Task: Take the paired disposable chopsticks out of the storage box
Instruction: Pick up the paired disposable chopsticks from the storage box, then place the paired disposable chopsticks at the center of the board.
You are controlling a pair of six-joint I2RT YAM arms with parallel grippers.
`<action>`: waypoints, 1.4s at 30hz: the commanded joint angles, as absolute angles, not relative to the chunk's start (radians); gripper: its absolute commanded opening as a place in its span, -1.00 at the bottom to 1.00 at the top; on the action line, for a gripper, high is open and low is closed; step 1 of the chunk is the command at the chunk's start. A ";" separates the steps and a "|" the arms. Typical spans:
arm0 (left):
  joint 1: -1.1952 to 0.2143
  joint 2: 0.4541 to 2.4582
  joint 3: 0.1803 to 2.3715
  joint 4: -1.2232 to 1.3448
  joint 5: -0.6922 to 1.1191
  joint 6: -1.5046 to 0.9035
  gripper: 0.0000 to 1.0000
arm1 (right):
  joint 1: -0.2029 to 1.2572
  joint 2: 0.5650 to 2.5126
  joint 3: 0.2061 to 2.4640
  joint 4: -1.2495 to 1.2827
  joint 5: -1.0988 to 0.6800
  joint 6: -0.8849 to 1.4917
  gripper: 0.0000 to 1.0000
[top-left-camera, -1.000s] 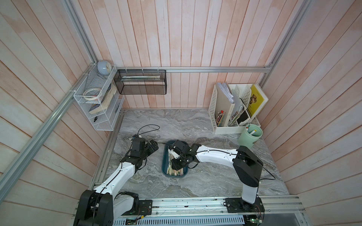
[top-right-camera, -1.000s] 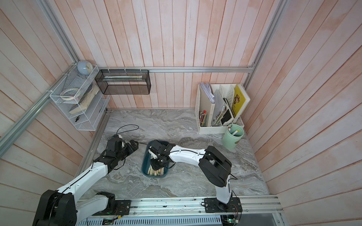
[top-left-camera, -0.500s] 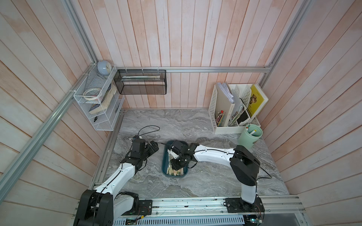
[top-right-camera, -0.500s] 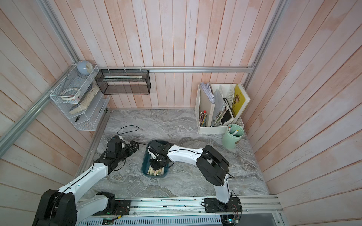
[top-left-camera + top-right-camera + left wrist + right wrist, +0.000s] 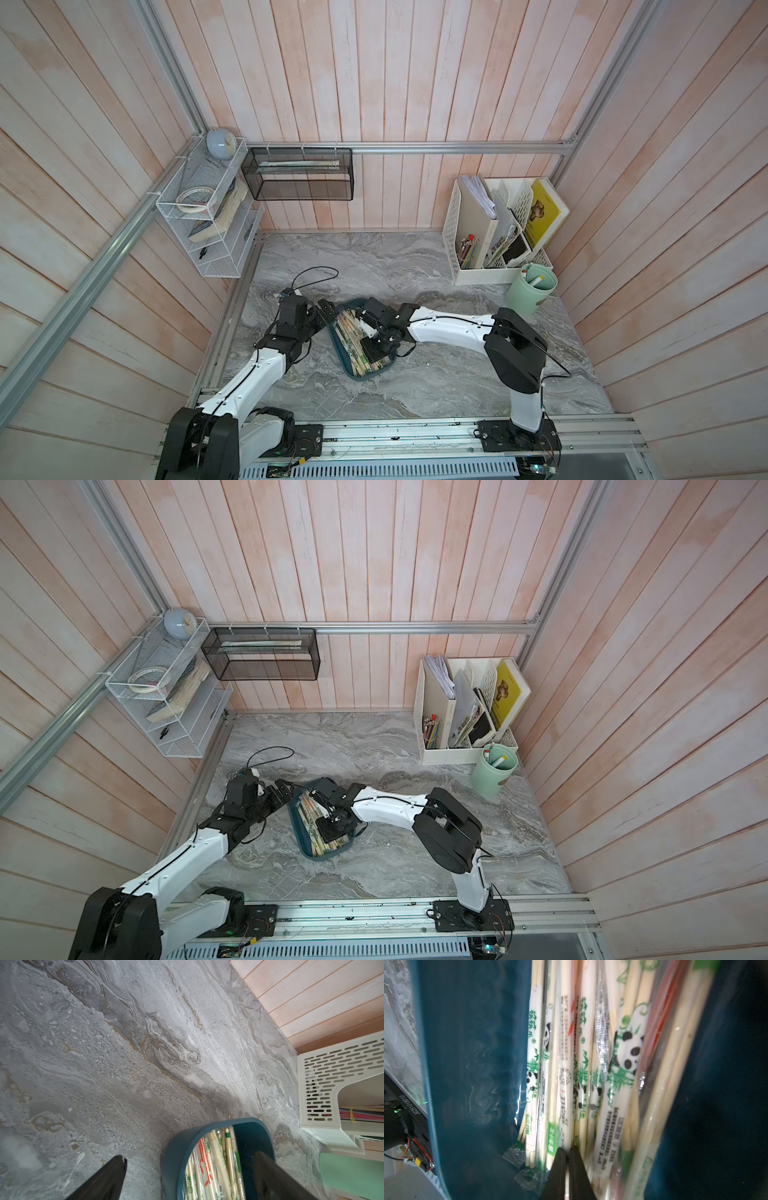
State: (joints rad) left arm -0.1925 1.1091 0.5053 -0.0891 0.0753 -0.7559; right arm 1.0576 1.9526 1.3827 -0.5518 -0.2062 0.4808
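Note:
The dark teal storage box (image 5: 361, 376) (image 5: 322, 856) lies on the marble between my two arms. It is filled with paired disposable chopsticks (image 5: 349, 336) (image 5: 309, 812) in clear sleeves with green, red and panda prints. My right gripper (image 5: 372, 338) (image 5: 568, 1151) reaches down into the box. Its fingers are shut in the pile of chopsticks (image 5: 591, 1064), with a thin pale sliver pinched between them. My left gripper (image 5: 326, 311) (image 5: 192, 1167) stands open at the box's far left end. The box's rim (image 5: 172, 1157) and some chopsticks (image 5: 216, 1163) lie between its fingers.
A white perforated file organiser (image 5: 469, 266) and a mint green cup (image 5: 532, 291) stand at the back right. A black mesh basket (image 5: 299, 174) and a white wire shelf (image 5: 203, 216) hang on the walls. A black cable loop (image 5: 316, 274) lies behind my left wrist.
My right gripper's fingers have closed together in the pile of chopsticks, and that arm has shifted slightly over the box. The left arm has hardly moved.

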 commanded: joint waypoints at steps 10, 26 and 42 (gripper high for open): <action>-0.186 1.107 0.519 -0.087 0.095 -0.755 1.00 | 1.051 1.875 1.441 -0.586 -0.202 0.485 -1.00; -0.187 1.094 0.558 -0.139 0.090 -0.747 1.00 | 0.890 1.714 1.343 -0.535 -0.208 0.514 -1.00; -0.248 1.062 0.571 -0.219 0.136 -0.754 1.00 | 0.566 1.544 0.919 -0.441 -0.126 0.486 -1.00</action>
